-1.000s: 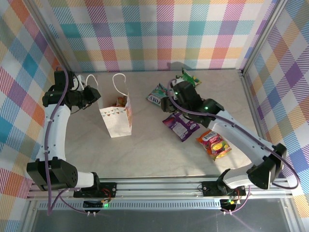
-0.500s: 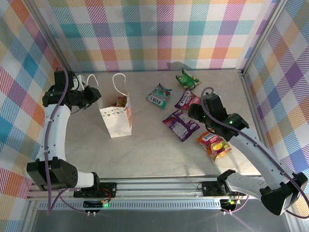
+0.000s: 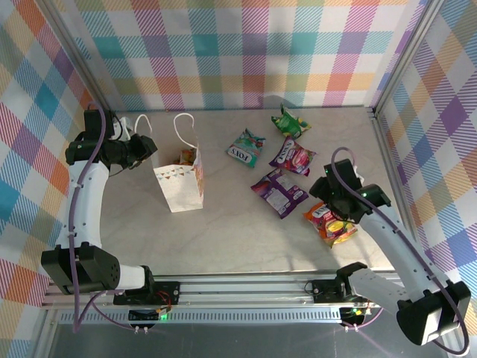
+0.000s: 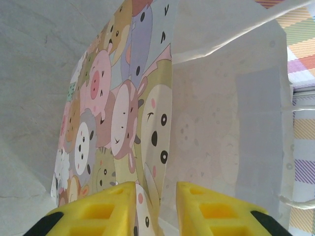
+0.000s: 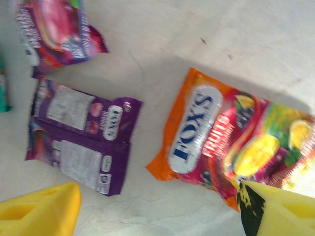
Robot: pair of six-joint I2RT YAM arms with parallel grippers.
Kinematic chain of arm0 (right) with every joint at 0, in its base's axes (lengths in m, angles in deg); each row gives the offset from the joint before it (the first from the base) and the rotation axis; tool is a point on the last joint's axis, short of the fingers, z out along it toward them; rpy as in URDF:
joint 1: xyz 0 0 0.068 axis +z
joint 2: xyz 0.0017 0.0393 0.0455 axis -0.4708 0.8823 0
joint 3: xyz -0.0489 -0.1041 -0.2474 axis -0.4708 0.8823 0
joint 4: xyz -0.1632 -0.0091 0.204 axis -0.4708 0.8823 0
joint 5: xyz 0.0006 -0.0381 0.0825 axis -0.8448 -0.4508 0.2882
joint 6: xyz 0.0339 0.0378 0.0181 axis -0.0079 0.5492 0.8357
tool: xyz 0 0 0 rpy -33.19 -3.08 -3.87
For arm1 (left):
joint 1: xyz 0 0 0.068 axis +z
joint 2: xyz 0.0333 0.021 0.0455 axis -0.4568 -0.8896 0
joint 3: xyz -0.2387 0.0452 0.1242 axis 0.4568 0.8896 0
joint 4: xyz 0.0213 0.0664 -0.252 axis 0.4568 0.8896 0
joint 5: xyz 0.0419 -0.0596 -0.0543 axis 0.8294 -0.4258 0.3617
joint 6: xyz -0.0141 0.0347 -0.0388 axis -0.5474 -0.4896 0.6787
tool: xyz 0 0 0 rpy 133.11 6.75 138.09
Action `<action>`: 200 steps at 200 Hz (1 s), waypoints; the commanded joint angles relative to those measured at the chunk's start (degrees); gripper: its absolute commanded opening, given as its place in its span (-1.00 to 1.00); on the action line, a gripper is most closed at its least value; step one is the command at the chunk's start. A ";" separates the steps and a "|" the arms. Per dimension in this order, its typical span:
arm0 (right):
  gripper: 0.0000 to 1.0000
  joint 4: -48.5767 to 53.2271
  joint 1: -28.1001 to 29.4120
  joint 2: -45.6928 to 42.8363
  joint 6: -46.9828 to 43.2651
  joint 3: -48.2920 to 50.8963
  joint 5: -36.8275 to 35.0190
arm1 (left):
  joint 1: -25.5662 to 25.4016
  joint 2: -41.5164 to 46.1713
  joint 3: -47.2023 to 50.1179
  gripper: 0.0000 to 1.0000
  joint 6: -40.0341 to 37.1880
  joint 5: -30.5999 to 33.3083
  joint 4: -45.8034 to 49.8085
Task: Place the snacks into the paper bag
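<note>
Top external high behind the robot, looking down on the whole table point(image 3: 246, 239), left wrist close up on the paper bag point(image 4: 123, 113), right wrist low over orange packet point(image 5: 221, 142) and purple packet point(image 5: 83, 140), all shared with the top view.

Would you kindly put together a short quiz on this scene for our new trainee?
1. True or false: the right gripper is open above the orange-red packet.
2. Which packet lies nearest the paper bag? A) teal packet B) green packet C) orange-red packet
3. How many packets lie on the table outside the bag?
Key: 1 true; 2 A; 3 five.
</note>
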 commanded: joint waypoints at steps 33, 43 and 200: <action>0.67 1.46 -10.94 -3.89 6.27 11.07 14.33 | -0.59 -0.81 -1.73 -0.42 -1.03 -0.98 1.13; 0.67 0.80 -12.55 -3.71 6.23 12.81 16.32 | -0.66 -0.99 -1.72 -0.42 -1.03 -0.76 1.14; 0.77 -1.75 -20.98 0.91 4.29 19.35 22.00 | -1.31 -2.63 -1.36 -0.36 -1.12 -0.08 0.97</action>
